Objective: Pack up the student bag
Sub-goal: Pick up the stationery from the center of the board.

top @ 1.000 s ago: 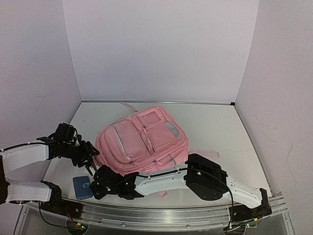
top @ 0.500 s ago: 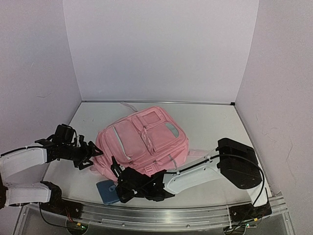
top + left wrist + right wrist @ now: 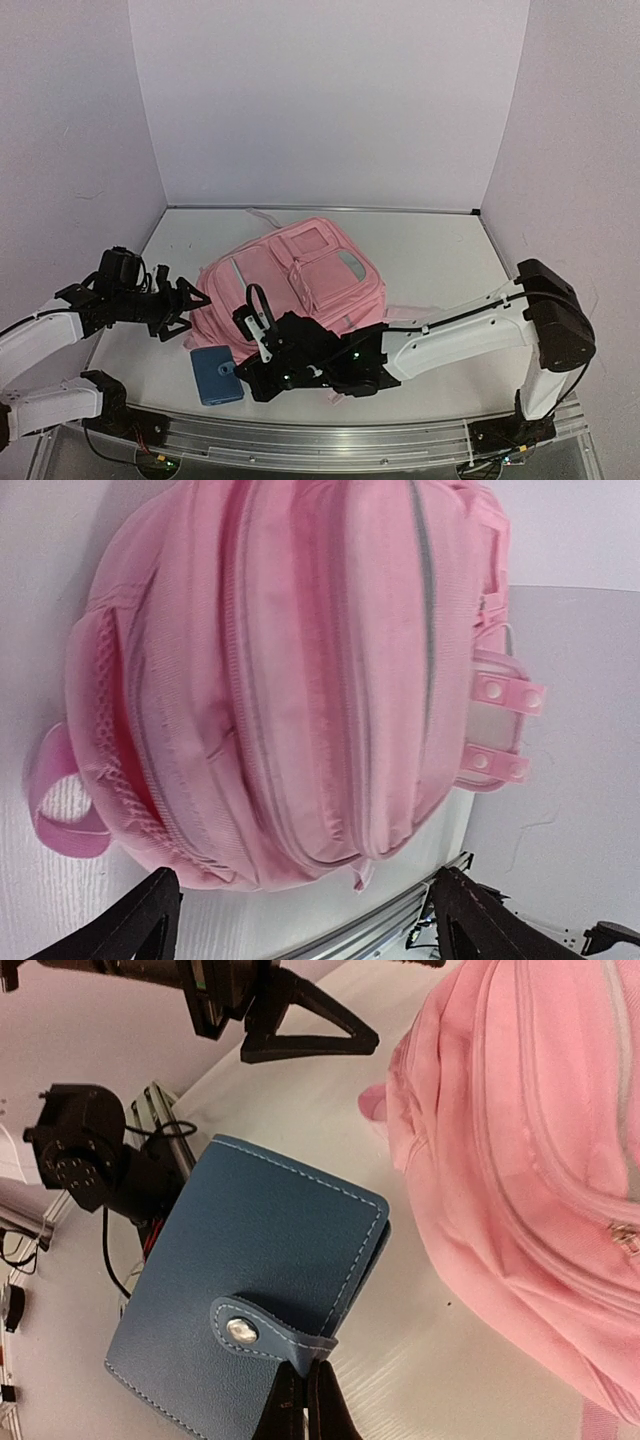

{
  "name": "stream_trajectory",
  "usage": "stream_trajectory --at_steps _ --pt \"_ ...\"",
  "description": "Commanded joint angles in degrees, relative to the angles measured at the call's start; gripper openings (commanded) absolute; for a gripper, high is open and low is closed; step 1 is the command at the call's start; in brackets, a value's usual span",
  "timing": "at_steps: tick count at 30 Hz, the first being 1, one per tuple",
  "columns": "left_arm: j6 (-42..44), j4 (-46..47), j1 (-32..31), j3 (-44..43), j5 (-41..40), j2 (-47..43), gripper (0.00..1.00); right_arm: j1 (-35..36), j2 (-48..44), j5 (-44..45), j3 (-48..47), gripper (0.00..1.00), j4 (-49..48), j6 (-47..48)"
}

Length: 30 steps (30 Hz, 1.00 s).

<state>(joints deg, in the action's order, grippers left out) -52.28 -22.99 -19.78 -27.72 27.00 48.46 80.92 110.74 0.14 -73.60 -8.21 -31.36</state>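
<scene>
The right gripper [image 3: 308, 1378] has its two dark fingers [image 3: 322, 1405] pressed together at the bottom centre of its wrist view. The tips pinch the near edge of a blue wallet [image 3: 250, 1260]. The wallet is flat and rectangular, of smooth leather-like material with pale stitching. A rounded tab [image 3: 285, 1340] carries a metal stud [image 3: 241, 1332]. It is held up off the white table [image 3: 300, 1120]. Just beside it, the student bag [image 3: 520, 1140] fills the upper right: soft, puffy pink fabric with pale zip lines.

The left gripper [image 3: 305, 880] stands spread wide, fingertips in the bottom corners. The bag bulges above and between them, with a mesh side pocket [image 3: 105, 680] at the left.
</scene>
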Motion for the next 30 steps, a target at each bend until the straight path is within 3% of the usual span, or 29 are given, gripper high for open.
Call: stream_trajectory --at_steps 1,7,13,19,21,24,30 --pt "0.0 2.8 -0.3 -4.1 5.1 -3.0 0.89 -0.2 -6.2 9.0 -1.2 0.00 2.2 -1.2" --pt "-0.6 8.9 -2.5 -5.0 11.9 -1.7 0.91 -1.9 -7.8 14.1 -2.3 0.00 3.7 -1.3" --pt "-1.3 14.6 -9.1 -6.0 13.1 2.5 0.93 -4.1 -8.4 17.5 -3.4 0.00 3.7 -2.2" --pt "-1.1 16.4 -11.0 -6.6 13.1 5.0 0.93 -5.6 -8.5 18.3 -3.0 0.00 3.6 -5.2" --pt "-1.2 17.1 -11.0 -6.0 13.4 5.1 0.85 -5.6 -8.3 18.0 -2.9 0.00 3.2 -5.9" --pt "-2.4 20.0 -11.0 -5.0 14.8 5.4 0.64 -5.7 -8.0 17.3 -2.8 0.00 2.9 -6.6" --pt "-3.5 22.7 -11.1 -3.7 16.4 5.9 0.48 -6.0 -8.7 15.9 -2.1 0.00 2.0 -6.7"
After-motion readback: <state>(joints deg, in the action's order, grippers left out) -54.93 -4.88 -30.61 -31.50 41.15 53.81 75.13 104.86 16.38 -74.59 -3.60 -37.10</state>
